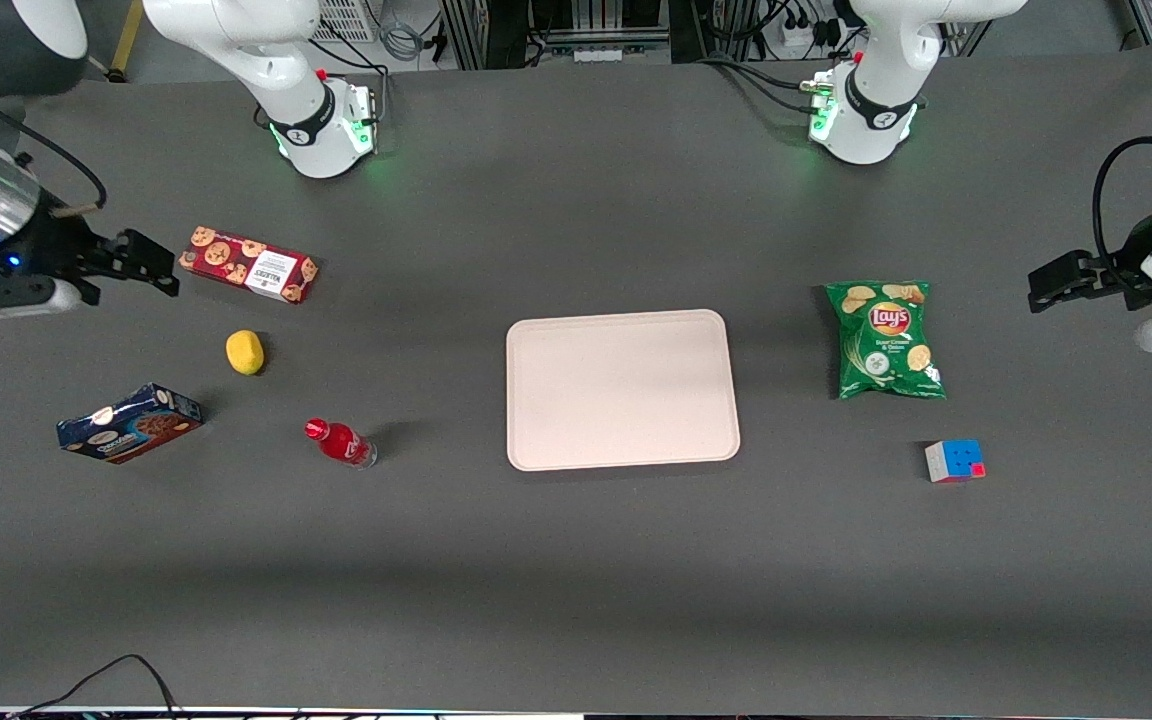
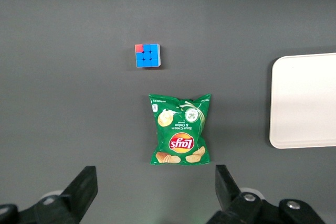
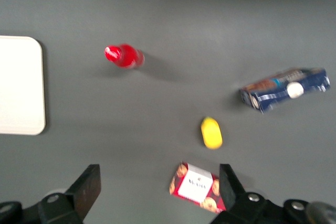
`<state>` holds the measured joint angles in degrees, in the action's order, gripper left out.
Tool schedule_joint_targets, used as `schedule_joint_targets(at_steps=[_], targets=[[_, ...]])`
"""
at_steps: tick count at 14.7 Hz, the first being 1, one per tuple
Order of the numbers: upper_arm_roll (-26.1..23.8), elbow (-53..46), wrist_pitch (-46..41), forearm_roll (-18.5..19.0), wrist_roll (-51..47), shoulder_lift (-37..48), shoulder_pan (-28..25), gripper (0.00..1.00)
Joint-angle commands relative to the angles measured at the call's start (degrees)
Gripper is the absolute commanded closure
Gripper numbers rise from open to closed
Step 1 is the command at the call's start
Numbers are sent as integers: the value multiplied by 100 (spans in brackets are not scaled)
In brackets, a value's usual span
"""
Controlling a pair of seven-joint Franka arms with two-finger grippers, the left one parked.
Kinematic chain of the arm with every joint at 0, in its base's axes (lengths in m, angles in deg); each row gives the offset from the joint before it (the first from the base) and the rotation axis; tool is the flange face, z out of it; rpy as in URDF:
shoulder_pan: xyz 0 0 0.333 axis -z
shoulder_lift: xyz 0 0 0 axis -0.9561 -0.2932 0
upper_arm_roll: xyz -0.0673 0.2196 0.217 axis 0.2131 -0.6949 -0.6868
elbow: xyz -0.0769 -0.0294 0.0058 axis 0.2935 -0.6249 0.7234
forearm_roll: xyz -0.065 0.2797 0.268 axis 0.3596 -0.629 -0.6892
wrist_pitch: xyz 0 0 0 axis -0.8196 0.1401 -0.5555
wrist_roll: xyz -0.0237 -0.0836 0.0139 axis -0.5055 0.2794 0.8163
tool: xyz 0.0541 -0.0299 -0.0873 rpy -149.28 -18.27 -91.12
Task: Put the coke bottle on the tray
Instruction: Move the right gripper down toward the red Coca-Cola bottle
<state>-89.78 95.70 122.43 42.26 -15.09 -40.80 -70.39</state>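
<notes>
The coke bottle [image 1: 339, 443] stands upright on the dark table, red cap and red label, between the tray and the snack boxes; it also shows in the right wrist view [image 3: 124, 56]. The pale pinkish-beige tray [image 1: 622, 389] lies flat at the table's middle, bare; its edge shows in the right wrist view [image 3: 20, 85]. My right gripper [image 1: 151, 268] hovers open and empty at the working arm's end of the table, beside the red cookie box, farther from the front camera than the bottle. Its fingers [image 3: 89, 184] stand wide apart.
A red cookie box [image 1: 250, 264], a yellow lemon [image 1: 245, 352] and a blue snack box [image 1: 130, 423] lie near the bottle. A green chips bag [image 1: 885, 339] and a colour cube [image 1: 954, 461] lie toward the parked arm's end.
</notes>
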Motion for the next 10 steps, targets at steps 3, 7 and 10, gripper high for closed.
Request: schedule_joint_targets(at_steps=[3,7,10], targets=[[-684,-253,756,268,-786,-1047,-98,0],[-799,-270,1416,594,-822,-1829,-115,0],[-808,-253,1759,877,-839,-2173,-195,0]])
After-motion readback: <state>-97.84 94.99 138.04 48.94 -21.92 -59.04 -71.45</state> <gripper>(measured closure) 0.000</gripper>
